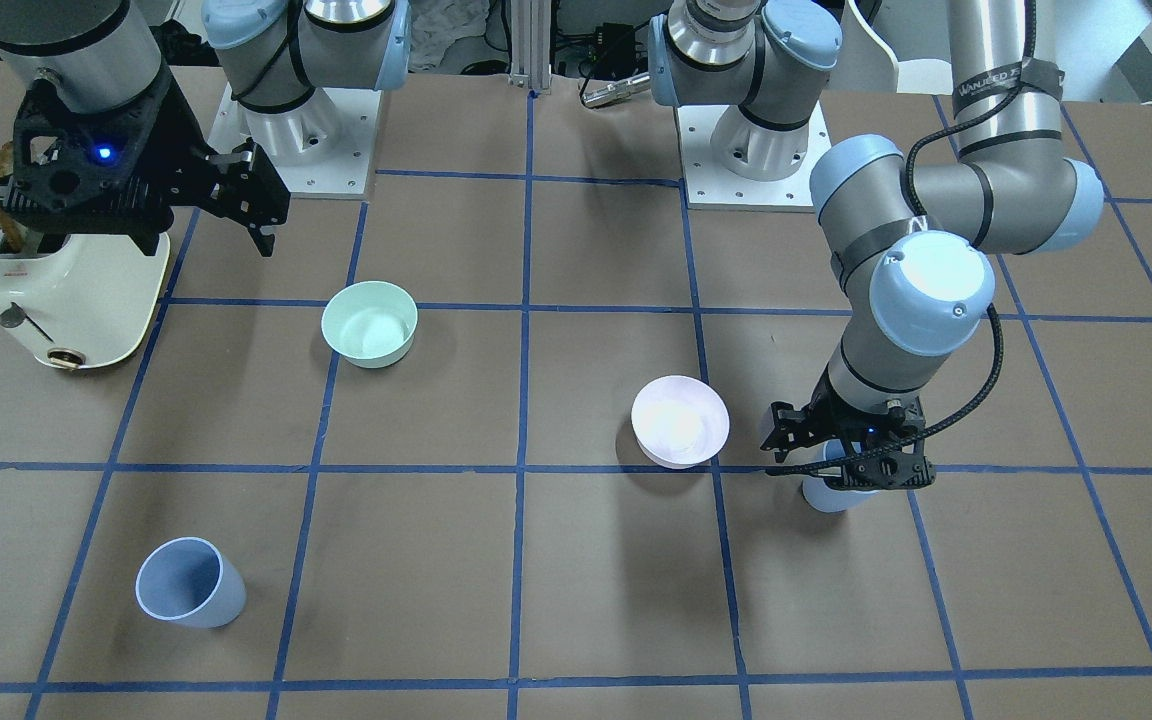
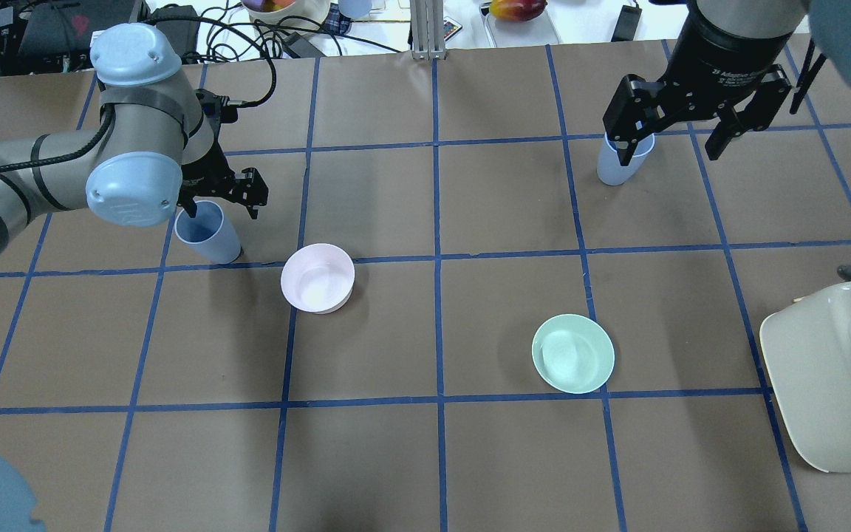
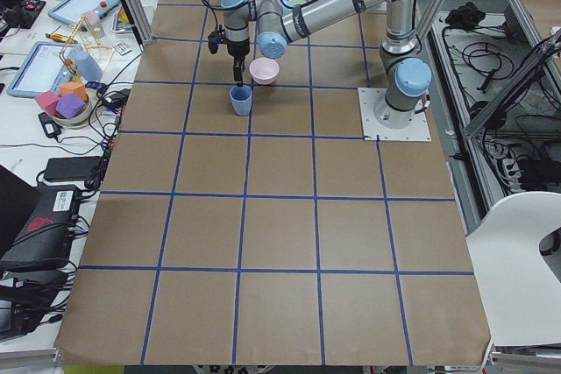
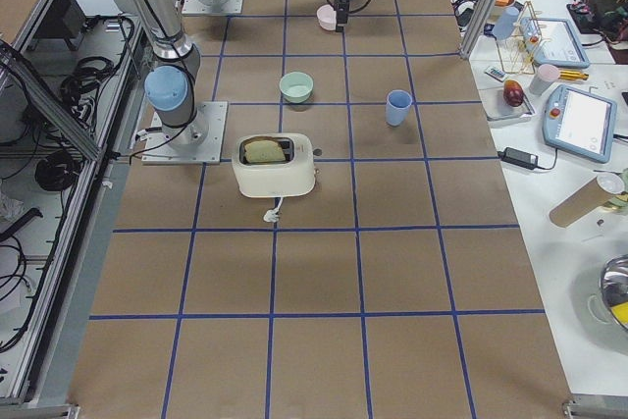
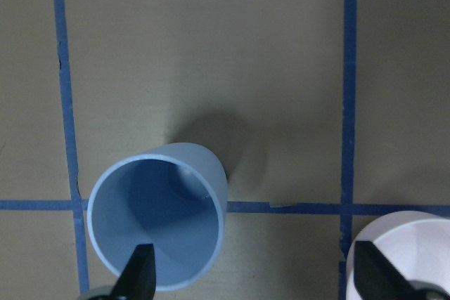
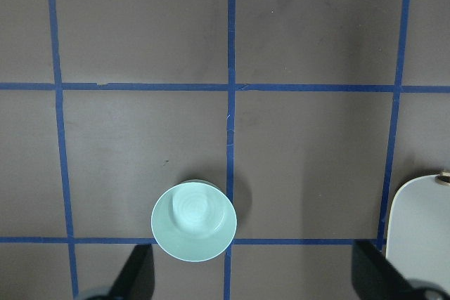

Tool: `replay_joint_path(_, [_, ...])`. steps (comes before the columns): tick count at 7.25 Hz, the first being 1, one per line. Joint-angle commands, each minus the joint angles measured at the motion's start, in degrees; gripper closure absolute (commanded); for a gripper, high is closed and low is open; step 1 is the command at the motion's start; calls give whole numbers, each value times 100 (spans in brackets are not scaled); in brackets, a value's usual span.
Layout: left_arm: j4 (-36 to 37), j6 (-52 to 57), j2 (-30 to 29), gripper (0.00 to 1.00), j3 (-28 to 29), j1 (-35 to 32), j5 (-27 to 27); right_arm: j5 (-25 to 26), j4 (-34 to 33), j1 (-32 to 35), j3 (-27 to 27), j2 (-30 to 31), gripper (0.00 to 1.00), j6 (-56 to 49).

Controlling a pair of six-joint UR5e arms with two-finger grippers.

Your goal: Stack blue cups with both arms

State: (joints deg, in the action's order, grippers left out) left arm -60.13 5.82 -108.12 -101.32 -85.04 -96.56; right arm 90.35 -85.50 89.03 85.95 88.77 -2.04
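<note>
**Left end effector [image 2: 220,201] open over the left cup [image 2: 209,235]**

My left end effector hung open directly above that cup. My right end effector [image 2: 673,139], open too, was high over the table [image 2: 433,458], with the right cup [image 2: 622,159] standing upright ahead of its fingers, well apart from them. The pink bowl [image 2: 318,278] sat near my left pick, on the side toward the middle of the table. The left cup stood upright, mouth up, so its long axis ran along my line of approach. One fingertip [image 5: 140,275] pointed into the mouth; the other fell outside the rim, leaving the wall between them. I judged that closing on that wall came next, the left arm being the nearer to its cup.
</note>
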Motion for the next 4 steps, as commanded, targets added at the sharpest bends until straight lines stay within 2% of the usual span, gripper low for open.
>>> replay_joint_path(1, [37,24,-191,32,-28,14,-38,0,-2,0,0,0,0,-7])
replay_joint_path(2, [46,-37,-218,69,-11,14,-29,0,-2,0,0,0,0,-7])
replay_joint_path(3, [54,23,-227,78,-11,14,-38,9,-11,0,9,0,0,-7])
replay_joint_path(4, [46,33,-227,97,24,14,-47,96,-20,0,44,-87,0,2])
